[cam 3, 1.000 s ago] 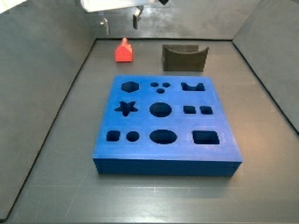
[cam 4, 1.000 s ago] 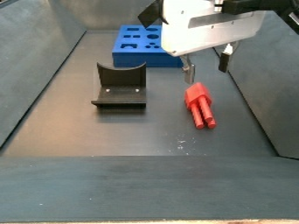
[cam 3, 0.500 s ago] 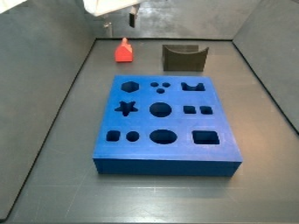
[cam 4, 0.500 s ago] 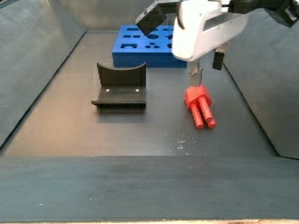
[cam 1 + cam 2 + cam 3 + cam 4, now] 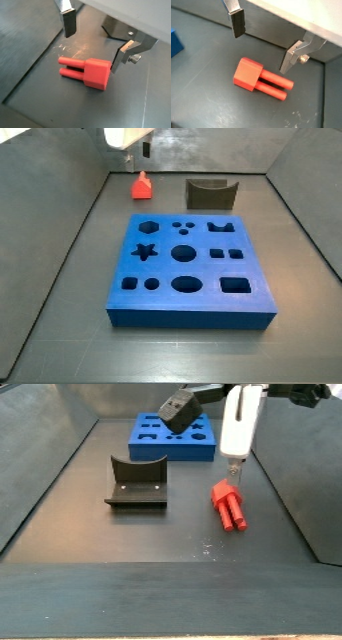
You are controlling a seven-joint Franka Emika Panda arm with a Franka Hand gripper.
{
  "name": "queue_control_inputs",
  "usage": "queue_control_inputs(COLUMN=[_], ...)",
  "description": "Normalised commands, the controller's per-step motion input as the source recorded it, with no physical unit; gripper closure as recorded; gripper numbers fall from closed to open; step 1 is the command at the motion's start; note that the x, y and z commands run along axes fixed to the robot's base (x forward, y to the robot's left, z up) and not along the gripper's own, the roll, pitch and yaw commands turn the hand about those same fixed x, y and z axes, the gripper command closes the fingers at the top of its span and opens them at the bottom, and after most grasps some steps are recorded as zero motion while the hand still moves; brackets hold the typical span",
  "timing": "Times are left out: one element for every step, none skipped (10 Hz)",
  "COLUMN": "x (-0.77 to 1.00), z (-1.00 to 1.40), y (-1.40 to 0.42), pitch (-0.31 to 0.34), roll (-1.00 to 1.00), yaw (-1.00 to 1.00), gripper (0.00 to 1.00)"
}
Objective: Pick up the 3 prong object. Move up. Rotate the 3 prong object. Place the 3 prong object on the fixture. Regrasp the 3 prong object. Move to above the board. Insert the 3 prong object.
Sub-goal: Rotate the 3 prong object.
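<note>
Wrist views: pincer point(image 5: 93, 42) open above 2 prong object point(image 5: 87, 72), no writing legible

A dark grey, matte tabletop point(image 5: 60, 318) fills both side views, bare around its edges. Slanted grey panel walls point(image 5: 40, 173) rise along its sides and back, boxing it in. In a side view, small pale specks point(image 5: 207, 550) mark the surface near the front. In a wrist view, faint whitish scuffs point(image 5: 75, 48) lie on the tabletop under the spread claw point(image 5: 92, 49).
</note>
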Motion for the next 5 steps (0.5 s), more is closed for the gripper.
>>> queue_control_inputs(x=[0.05,0.05,0.05,0.05,0.05], z=[-0.03,-0.03,-0.03,-0.03,-0.03], y=[0.0,0.0,0.0,0.0,0.0], pitch=[-0.013,-0.014,-0.014,-0.015,-0.016], roll=[0.0,0.0,0.0,0.0,0.0], yaw=[1.0,1.0,1.0,1.0,1.0], gripper=[0.0,0.0,0.0,0.0,0.0])
